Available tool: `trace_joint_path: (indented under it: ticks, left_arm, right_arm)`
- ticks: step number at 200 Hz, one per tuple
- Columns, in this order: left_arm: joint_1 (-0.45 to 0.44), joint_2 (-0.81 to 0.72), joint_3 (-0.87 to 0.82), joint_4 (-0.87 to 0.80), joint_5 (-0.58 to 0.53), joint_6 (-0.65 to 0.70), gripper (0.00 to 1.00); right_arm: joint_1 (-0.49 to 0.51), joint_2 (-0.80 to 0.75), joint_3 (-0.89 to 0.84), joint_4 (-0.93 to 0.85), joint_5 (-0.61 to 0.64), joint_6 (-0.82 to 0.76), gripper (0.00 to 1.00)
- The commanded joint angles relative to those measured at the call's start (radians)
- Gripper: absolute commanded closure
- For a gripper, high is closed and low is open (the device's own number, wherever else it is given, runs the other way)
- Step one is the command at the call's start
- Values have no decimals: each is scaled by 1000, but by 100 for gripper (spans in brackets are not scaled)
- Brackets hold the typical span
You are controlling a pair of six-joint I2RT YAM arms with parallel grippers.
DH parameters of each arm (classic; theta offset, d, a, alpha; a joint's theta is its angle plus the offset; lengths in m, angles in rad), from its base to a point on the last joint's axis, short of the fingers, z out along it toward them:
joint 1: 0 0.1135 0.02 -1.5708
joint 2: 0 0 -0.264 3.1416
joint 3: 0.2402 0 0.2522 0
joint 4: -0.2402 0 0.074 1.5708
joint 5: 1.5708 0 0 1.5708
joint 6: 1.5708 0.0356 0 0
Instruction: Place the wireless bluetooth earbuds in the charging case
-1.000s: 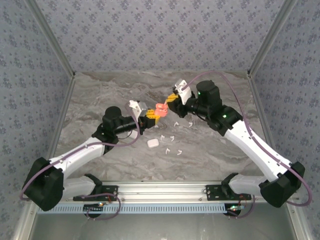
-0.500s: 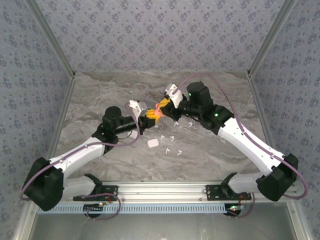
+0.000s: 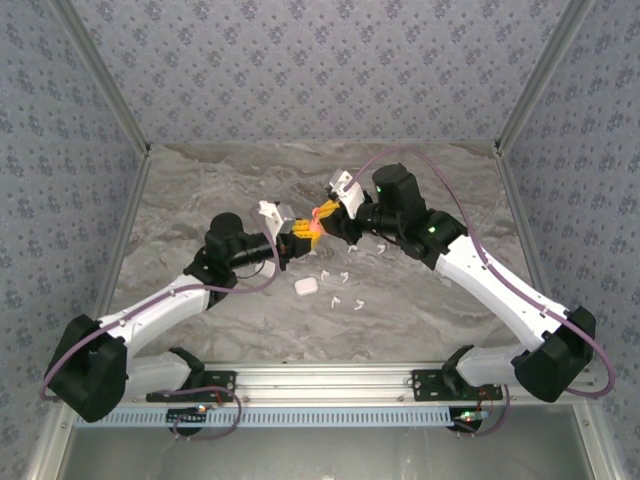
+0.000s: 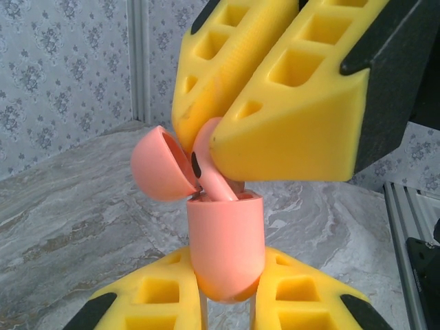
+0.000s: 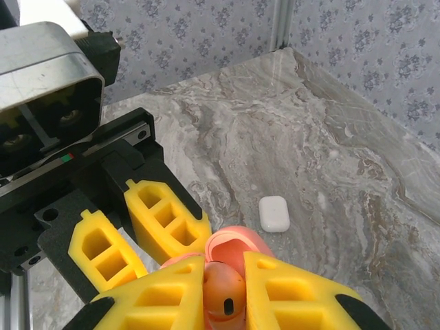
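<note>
Coral earbud (image 4: 212, 172), long axis steeply tilted, stem down into open case (image 4: 227, 237).

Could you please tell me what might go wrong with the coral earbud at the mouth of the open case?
The coral earbud sits tilted at the mouth of the coral case, so its stem may jam on the rim. The left gripper pinches only the case's lower end; pressure from the right gripper could twist it loose.
</note>
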Motion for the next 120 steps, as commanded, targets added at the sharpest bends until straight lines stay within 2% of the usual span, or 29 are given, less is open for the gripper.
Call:
trace_joint_path:
  ticks: [1,42,68,87,104,120]
  left_arm:
    - [-5,-16,43,34,11,-7,100]
    - [-4,-17,44,35,12,-8,100]
    - [-4,-15,46,35,12,-9,100]
    - [-5,-18,45,35,13,-9,100]
    - [-5,-20,46,36,13,-8,100]
    - [-5,-22,45,33,12,-6,100]
  right_arm:
    - [2,-2,4,-15,-60,-9,79]
    - [-40,4,36,-16,-149,48,71]
    - [-63,-2,61,-17,-189,81,57]
    - [-86,-10,79,-22,-209,111,51]
    - [-138,-35,77,-21,-204,163,47]
    - [-200,-55,41,1,-243,223,36]
